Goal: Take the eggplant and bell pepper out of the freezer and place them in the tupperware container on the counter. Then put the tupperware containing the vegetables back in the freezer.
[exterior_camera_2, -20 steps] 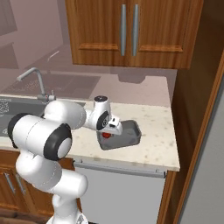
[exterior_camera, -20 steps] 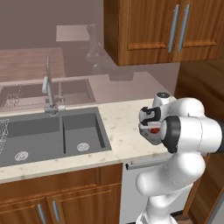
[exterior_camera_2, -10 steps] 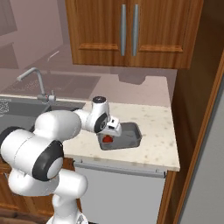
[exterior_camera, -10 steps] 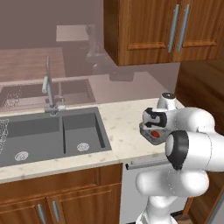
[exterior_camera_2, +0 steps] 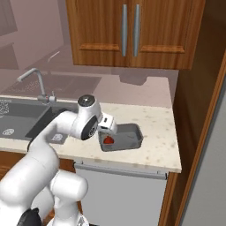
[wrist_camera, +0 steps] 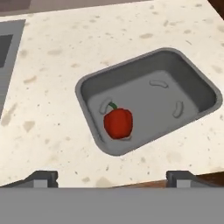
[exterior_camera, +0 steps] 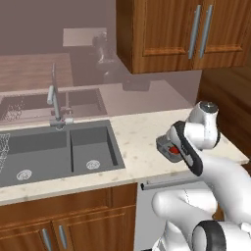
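A: Where is the bell pepper (wrist_camera: 118, 123)?

B: It lies inside the tupperware container (wrist_camera: 192, 87), near one end of the tray, red with its green stem clear of the wall. In the right base view the bell pepper (exterior_camera_2: 108, 140) shows at the tray's end closest to the arm.

A: And the tupperware container (exterior_camera_2: 132, 134) itself?

B: It sits on the counter (exterior_camera_2: 161, 132), near the front edge, well apart from the sink (exterior_camera: 54, 149) and below the wooden wall cabinet (exterior_camera_2: 132, 33) with 2 long handles.

A: How does the pincer (wrist_camera: 112, 177) stand?

B: Wide. In the hand view its 2 fingertips (wrist_camera: 43, 178) rise far apart at the bottom, with nothing between them. It hangs above the tray and touches neither tray nor pepper.

A: Anything else in the tray?

B: Only the pepper on the grey floor, plus a few pale marks there.

A: The left base view?

B: The arm's white body covers most of the tray; a bit of red and the grey rim peek out beside it.
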